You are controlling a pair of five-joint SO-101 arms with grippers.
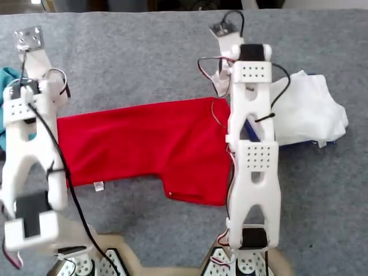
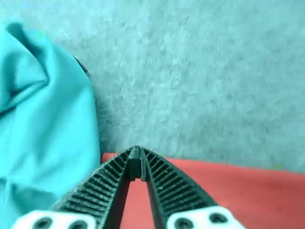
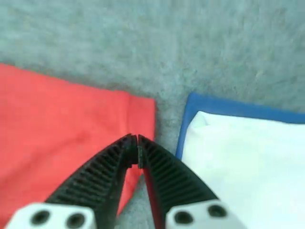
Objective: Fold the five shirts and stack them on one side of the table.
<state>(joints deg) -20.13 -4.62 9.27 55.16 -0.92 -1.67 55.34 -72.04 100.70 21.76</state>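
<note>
While the red shirt [image 1: 144, 144] lies spread flat across the middle of the grey table [image 1: 144, 52], we have one arm at each of its ends. Our left gripper [image 2: 136, 160] has its jaws drawn together, tips meeting right at the shirt's edge by a corner, just beside a crumpled teal shirt [image 2: 38, 119]. We cannot tell whether any cloth is pinched between them. Our right gripper [image 3: 133, 145] is likewise closed tip to tip, over the opposite corner of the red shirt, and again we cannot make out a grip on the fabric. Near that corner, across a narrow strip of table, a white shirt [image 3: 248, 162] lies on top of a blue shirt [image 3: 214, 106]. A small white label [image 1: 99, 185] shows at the red shirt's edge nearest the arm bases.
</note>
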